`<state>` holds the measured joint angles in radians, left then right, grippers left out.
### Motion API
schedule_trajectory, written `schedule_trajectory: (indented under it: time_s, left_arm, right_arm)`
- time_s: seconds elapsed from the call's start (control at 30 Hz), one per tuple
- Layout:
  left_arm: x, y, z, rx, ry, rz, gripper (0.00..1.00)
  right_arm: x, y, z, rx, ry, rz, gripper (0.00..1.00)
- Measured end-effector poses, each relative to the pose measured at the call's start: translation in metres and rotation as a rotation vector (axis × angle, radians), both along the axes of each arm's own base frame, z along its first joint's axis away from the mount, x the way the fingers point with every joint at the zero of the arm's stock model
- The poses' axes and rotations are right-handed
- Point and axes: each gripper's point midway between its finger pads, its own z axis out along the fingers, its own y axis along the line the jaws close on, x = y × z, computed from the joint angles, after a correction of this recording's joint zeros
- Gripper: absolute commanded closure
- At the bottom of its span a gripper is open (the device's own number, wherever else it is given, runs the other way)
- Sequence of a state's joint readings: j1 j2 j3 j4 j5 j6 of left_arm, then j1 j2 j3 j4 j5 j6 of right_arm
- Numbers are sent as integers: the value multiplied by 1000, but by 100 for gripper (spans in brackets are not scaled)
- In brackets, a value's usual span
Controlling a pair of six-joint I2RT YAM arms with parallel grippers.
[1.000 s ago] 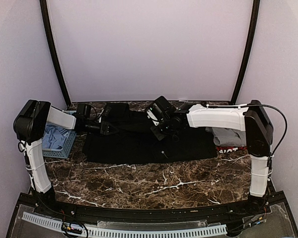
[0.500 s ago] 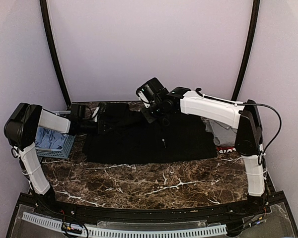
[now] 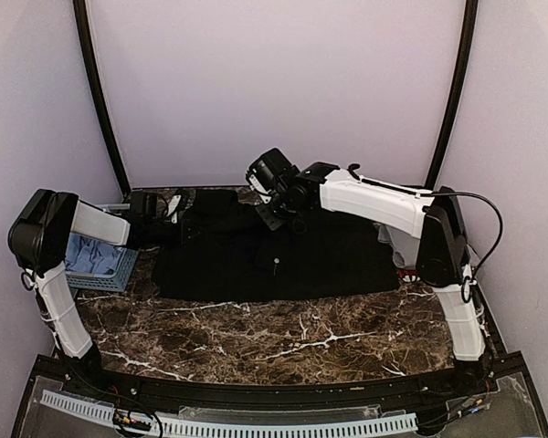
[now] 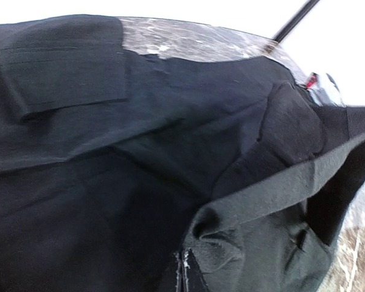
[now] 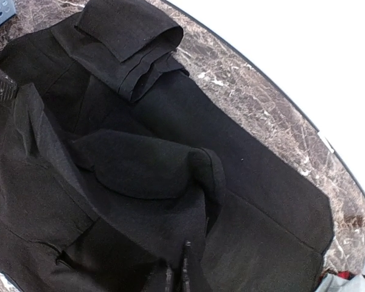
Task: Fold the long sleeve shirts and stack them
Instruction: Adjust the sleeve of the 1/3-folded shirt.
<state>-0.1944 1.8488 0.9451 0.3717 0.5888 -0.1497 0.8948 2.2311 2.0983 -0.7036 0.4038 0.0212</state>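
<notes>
Top view: black shirt [image 3: 283,260] lies spread flat on the marble table [image 3: 256,338], toward the back. Left gripper [image 3: 190,226] sits low at the shirt's back-left corner. Right gripper [image 3: 279,217] is raised over the back edge near the middle, and cloth looks drawn up to it. Grey shirt [image 3: 400,245] lies just past the black one's right edge, and the basket [image 3: 99,265] is on the left.

Left wrist: left gripper [image 4: 184,274] is pinched fully closed on a small bunch of black cloth. A taut fold runs up and right from the tips. The rest of the shirt lies ahead of the fingers.

Right wrist: right gripper [image 5: 184,271] is closed too, with a ridge of the black fabric rising straight into the tips. The shirt body lies below and beyond it, and a folded cuff [image 5: 131,36] sits at the far end.

Risks, my read:
- Both bites are thin, so if the arms pull apart the cloth slips out of one.
- Either pinch may hold only one layer, in which case the fold drags skewed and the sleeve bunches underneath.
- Carrying the fold too far right could drag the shirt onto the grey one.
</notes>
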Motion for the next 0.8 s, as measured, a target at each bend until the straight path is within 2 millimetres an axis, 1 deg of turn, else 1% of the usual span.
schedule_trajectory:
  time_s: [0.1, 0.2, 0.27, 0.3, 0.37, 0.47, 0.53, 0.57, 0.6, 0.67, 0.7, 0.8]
  left_arm:
    - [7, 9, -3, 31, -8, 61, 100]
    - [12, 18, -8, 63, -7, 124, 100]
    - [15, 26, -12, 85, -2, 170, 100]
    - [16, 28, -13, 92, 0, 185, 99]
    - [19, 34, -15, 110, 1, 223, 97]
    - [22, 40, -16, 125, -1, 261, 92]
    - [23, 42, -17, 126, 4, 277, 86]
    - [23, 43, -17, 127, 4, 280, 80]
    - [22, 43, -18, 125, 9, 283, 77]
    - [21, 43, -20, 123, 17, 287, 67]
    - [20, 43, -21, 121, 21, 287, 65]
    - [19, 43, -21, 113, 28, 289, 54]
  right_arm:
    - [0, 3, -12, 1, 23, 0, 72]
    - [-1, 10, -31, 0, 58, 16, 56]
    - [-3, 14, -44, 4, 86, 20, 48]
    - [-4, 15, -50, 7, 98, 20, 46]
    - [-6, 18, -56, 19, 120, 29, 42]
    - [-10, 21, -62, 50, 141, 26, 39]
    - [-16, 19, -71, 68, 166, 24, 39]
    - [-21, 17, -77, 71, 186, 24, 39]
    - [-26, 14, -85, 75, 206, 21, 39]
    - [-37, 10, -98, 82, 248, 23, 39]
    - [-43, 7, -106, 83, 270, 24, 39]
    - [-54, 1, -126, 83, 318, 25, 39]
